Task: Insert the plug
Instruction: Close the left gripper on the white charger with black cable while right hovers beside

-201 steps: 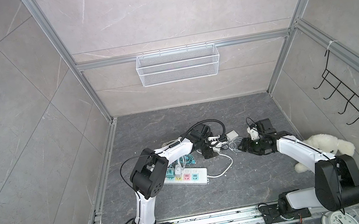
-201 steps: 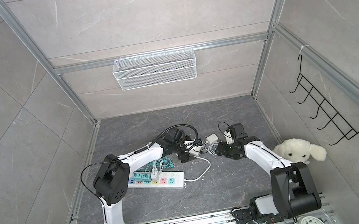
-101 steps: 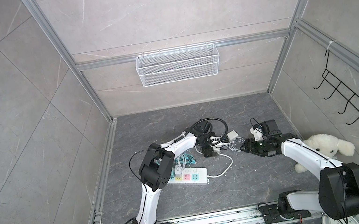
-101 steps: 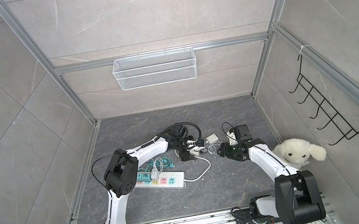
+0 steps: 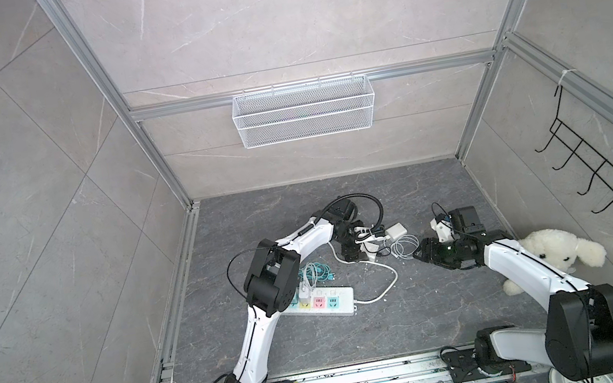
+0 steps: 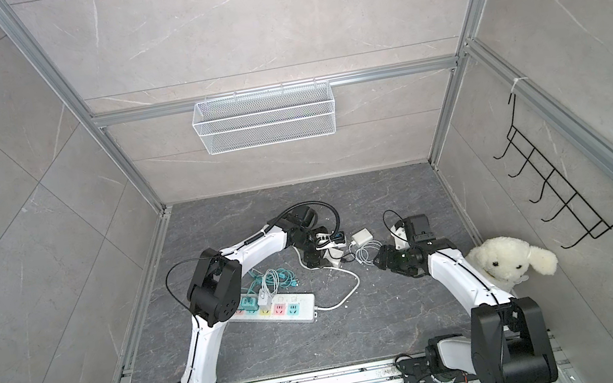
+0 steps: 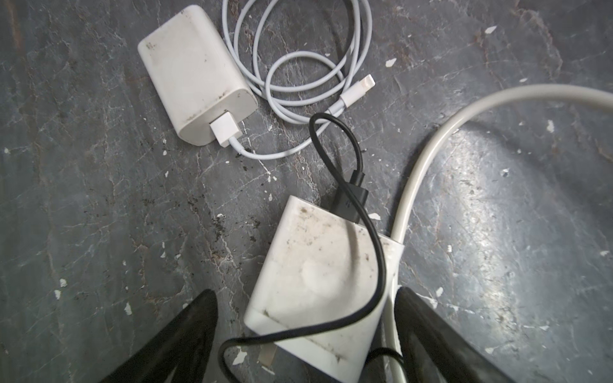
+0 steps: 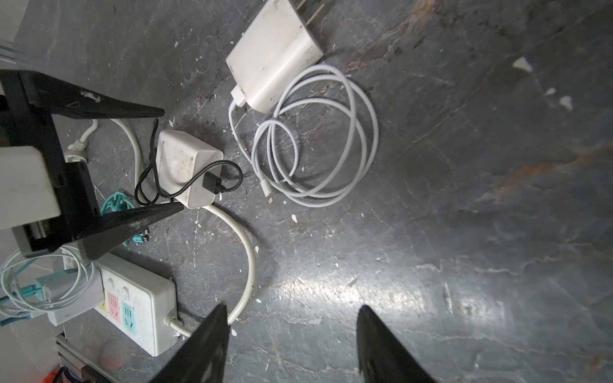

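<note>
Power strip (image 8: 151, 293) white, pink and teal sockets. Charger (image 7: 315, 272) near strip: dirty white, black cable (image 7: 384, 272) across it. Bench (image 8: 431, 232) dark grey, pale-veined.

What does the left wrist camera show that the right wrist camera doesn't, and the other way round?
Only the left wrist view: a metal prong poking from the grimy adapter's end. Only the right wrist view: the power strip, the teal cable, the prongs of the flat charger, and the open right end effector. Both: the adapter, the flat charger, the coiled white cable, the black cable, the thick white cord, and the open left end effector straddling the adapter.
</note>
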Robot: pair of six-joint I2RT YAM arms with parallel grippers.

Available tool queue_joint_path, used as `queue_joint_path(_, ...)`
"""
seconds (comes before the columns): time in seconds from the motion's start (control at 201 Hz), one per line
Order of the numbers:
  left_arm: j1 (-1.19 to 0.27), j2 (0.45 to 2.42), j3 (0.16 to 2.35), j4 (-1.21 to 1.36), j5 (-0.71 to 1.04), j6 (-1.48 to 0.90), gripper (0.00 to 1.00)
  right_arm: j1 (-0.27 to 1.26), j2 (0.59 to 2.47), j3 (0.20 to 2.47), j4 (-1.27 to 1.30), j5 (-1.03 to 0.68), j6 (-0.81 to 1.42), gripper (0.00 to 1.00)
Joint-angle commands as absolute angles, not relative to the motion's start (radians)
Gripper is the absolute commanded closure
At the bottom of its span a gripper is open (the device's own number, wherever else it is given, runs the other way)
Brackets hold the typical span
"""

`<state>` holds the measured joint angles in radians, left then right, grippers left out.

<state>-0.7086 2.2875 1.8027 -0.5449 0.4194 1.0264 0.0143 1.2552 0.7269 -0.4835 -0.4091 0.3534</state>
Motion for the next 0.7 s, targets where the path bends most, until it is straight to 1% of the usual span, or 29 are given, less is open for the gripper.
queue_joint_path(0.0, -0.704, 2.310, 1.851, -0.602, 0.471, 1.054, 0.15, 0.008, 1.239, 0.711, -0.508, -0.426, 0.331, 0.37)
queue_joint_path(0.144, -0.704, 2.322, 1.894, -0.654, 0.475, 1.051, 0.16, 0.003, 1.238, 0.709, -0.503, -0.429, 0.330, 0.37)
queue_joint_path(0.189, -0.703, 2.358, 1.899, -0.670, 0.473, 1.055, 0.17, 0.002, 1.237, 0.706, -0.502, -0.431, 0.330, 0.37)
queue_joint_path(0.403, -0.704, 2.365, 1.908, -0.700, 0.476, 1.051, 0.19, -0.002, 1.235, 0.705, -0.499, -0.436, 0.330, 0.38)
queue_joint_path(0.562, -0.703, 2.378, 1.917, -0.722, 0.460, 1.049, 0.26, -0.005, 1.230, 0.704, -0.497, -0.440, 0.328, 0.38)
queue_joint_path(0.697, -0.703, 2.371, 1.912, -0.702, 0.469, 1.034, 0.28, -0.006, 1.229, 0.704, -0.497, -0.443, 0.328, 0.38)
